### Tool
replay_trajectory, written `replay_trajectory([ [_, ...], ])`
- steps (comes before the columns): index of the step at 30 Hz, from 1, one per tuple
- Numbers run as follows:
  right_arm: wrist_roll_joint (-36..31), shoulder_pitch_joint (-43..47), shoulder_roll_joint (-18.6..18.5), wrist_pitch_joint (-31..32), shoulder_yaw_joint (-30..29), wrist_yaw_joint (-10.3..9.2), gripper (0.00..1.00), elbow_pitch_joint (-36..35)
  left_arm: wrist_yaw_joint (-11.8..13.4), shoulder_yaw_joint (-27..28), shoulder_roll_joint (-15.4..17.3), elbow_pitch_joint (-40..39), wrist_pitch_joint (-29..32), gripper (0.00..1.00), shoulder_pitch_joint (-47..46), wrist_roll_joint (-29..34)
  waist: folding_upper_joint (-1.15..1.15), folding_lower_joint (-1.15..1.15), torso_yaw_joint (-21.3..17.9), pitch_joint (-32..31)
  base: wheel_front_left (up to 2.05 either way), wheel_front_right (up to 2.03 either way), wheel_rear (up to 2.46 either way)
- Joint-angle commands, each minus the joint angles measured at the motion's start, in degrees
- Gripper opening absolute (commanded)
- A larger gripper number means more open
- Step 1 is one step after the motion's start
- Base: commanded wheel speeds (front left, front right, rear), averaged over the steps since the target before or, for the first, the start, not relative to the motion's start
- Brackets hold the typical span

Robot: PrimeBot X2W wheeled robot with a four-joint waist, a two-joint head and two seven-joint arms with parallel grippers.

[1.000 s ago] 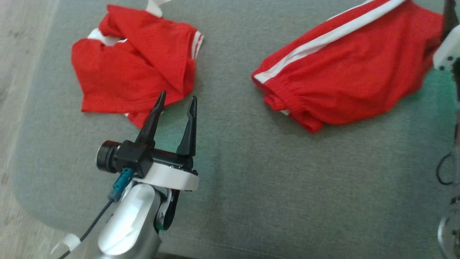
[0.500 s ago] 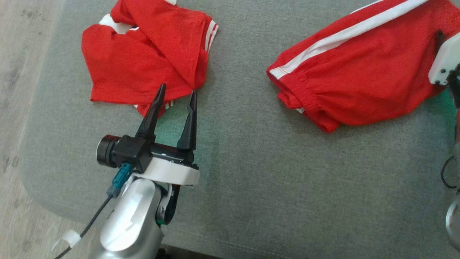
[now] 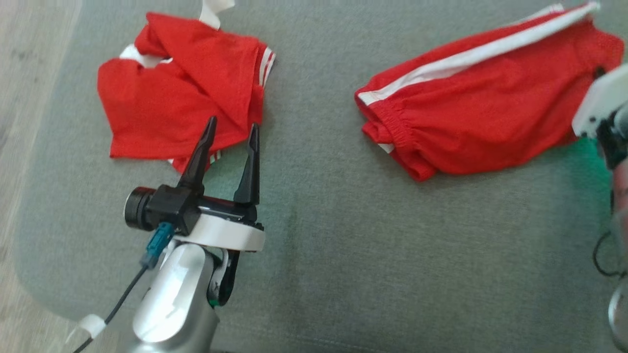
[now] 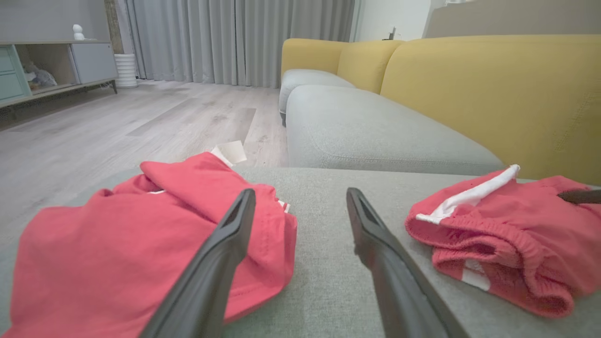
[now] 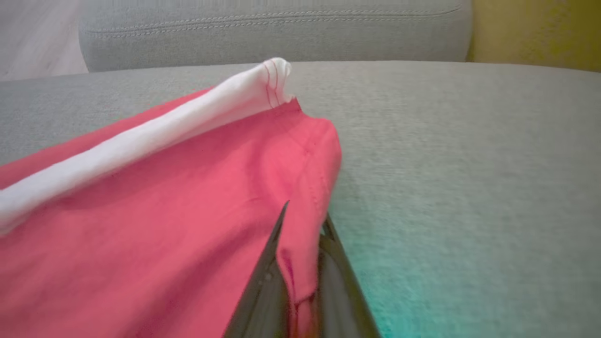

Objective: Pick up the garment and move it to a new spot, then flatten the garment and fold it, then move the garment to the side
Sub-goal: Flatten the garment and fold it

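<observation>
Red shorts with a white side stripe lie bunched at the right of the grey cushion. My right gripper is shut on their hem at the far right end, and its white wrist and a dark fingertip show at the right edge of the head view. A crumpled red shirt lies at the left. My left gripper is open and empty, its fingertips just over the shirt's near edge. In the left wrist view the left gripper stands between the shirt and the shorts.
The cushion's rounded left edge drops to a wood floor. A yellow sofa with a grey seat stands beyond the cushion. A white tag sticks out past the shirt's far side. Bare grey fabric spans the near half.
The head camera swayed. My right gripper has come nearer and lower, drawing the shorts' right end with it. My left gripper has stayed at the shirt's edge.
</observation>
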Motion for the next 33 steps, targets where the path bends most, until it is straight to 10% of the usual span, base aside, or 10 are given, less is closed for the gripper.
replay_trajectory([
  [1,1.4,0.6,-1.3,-1.3,0.8,0.36,0.00,-1.6,-0.4,2.3,0.6,-1.5,-0.3,1.00,0.2,0.9,0.00,0.00,-1.6,-2.1,0.00,0.00,0.00],
  [18,9.1,15.4,-7.2,-4.7,-6.2,0.36,0.00,-6.6,-1.2,3.7,0.4,-0.6,-0.3,1.00,3.4,1.7,0.00,0.00,-4.2,-7.0,0.00,0.00,0.00],
  [33,13.5,16.0,1.7,-12.0,-3.7,0.36,0.00,-15.4,-1.2,4.0,0.7,1.0,-0.3,1.00,5.1,2.7,0.00,0.00,-4.0,-11.8,0.00,0.00,0.00],
])
